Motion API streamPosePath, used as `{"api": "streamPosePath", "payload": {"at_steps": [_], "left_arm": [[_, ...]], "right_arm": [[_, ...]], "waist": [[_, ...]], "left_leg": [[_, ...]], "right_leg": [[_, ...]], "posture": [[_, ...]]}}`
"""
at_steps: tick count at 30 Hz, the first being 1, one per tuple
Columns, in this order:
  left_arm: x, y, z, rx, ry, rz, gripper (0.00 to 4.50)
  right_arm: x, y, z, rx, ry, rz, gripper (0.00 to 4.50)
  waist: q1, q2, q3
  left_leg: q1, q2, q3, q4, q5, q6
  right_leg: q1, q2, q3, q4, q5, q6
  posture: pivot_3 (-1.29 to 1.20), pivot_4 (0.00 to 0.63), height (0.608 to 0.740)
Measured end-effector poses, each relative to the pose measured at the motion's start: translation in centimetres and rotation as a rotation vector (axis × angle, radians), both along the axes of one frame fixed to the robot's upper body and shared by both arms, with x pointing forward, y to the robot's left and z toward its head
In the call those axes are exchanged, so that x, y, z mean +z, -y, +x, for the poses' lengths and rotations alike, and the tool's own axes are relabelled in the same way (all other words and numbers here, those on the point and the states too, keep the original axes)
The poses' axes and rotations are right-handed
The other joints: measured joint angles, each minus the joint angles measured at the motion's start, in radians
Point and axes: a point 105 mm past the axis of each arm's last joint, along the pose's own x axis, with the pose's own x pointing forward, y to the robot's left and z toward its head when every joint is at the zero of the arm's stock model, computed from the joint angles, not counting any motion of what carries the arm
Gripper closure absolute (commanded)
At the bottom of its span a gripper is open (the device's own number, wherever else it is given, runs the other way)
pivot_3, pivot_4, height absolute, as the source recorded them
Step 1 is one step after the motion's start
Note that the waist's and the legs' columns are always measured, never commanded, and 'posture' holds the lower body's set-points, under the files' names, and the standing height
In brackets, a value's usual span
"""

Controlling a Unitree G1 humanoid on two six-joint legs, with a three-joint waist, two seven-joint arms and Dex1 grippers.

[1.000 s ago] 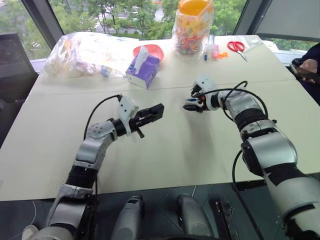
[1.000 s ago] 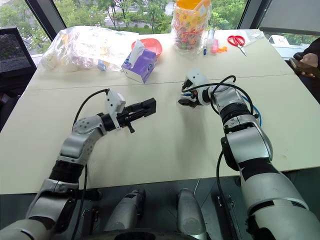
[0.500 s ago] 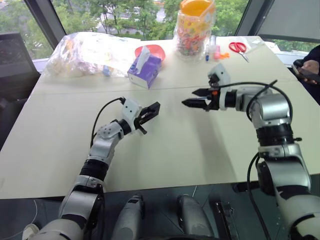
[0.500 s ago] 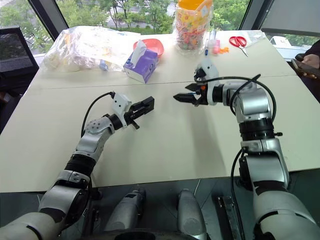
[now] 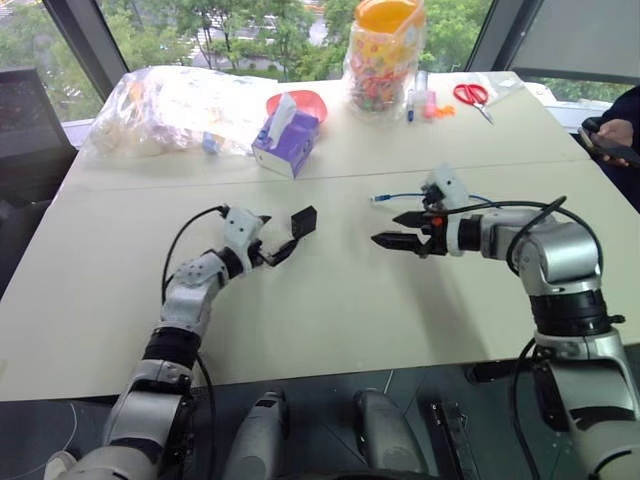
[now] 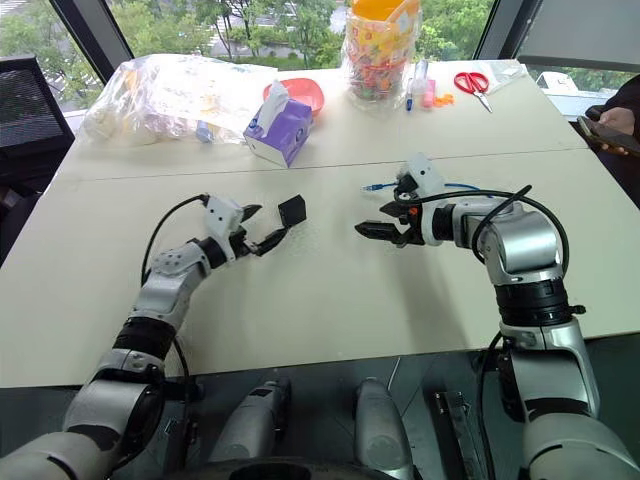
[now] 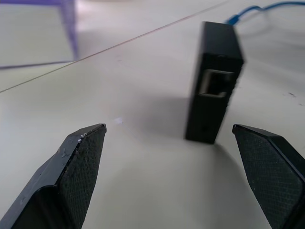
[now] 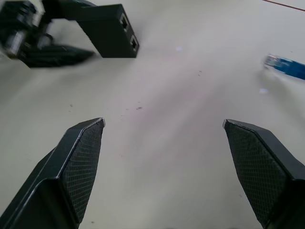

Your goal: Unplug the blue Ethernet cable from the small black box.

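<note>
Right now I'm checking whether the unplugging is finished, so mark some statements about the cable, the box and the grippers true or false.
1. The blue Ethernet cable is plugged into the small black box. False: its plug lies apart on the table, and the box's port is empty.
2. The left gripper is open. True.
3. The right gripper clamps the cable. False: it is open and holds nothing.
4. The small black box stands on edge on the table. True.
5. The purple tissue box lies between the two grippers. False: it sits farther back, near the red bowl.
</note>
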Motion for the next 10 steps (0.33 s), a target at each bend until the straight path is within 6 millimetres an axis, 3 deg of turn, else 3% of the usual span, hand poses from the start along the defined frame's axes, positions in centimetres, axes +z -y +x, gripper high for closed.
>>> {"api": "streamPosePath", "payload": {"at_steps": [4,10], "left_arm": [[1.8,-1.7,-1.8,0.005,0.010,-0.016,0.04],[4.1,-2.2,-4.2,-0.014,-0.012,-0.061,0.04]], "right_arm": [[-0.3,0.9,-0.3,-0.004,-0.008,-0.017,0.33],[0.7,2.1,-1.0,0.052,0.048,-0.050,0.33]], "waist": [[0.006,0.000,0.000],[0.008,0.000,0.000]], "left_leg": [[0.000,0.000,0.000,0.000,0.000,0.000],[0.000,0.000,0.000,0.000,0.000,0.000]], "right_leg": [[0.001,0.000,0.000,-0.001,0.000,-0.001],[0.001,0.000,0.000,-0.001,-0.002,-0.004]], "posture": [[0.00,0.150,0.728],[0.00,0.150,0.728]]}}
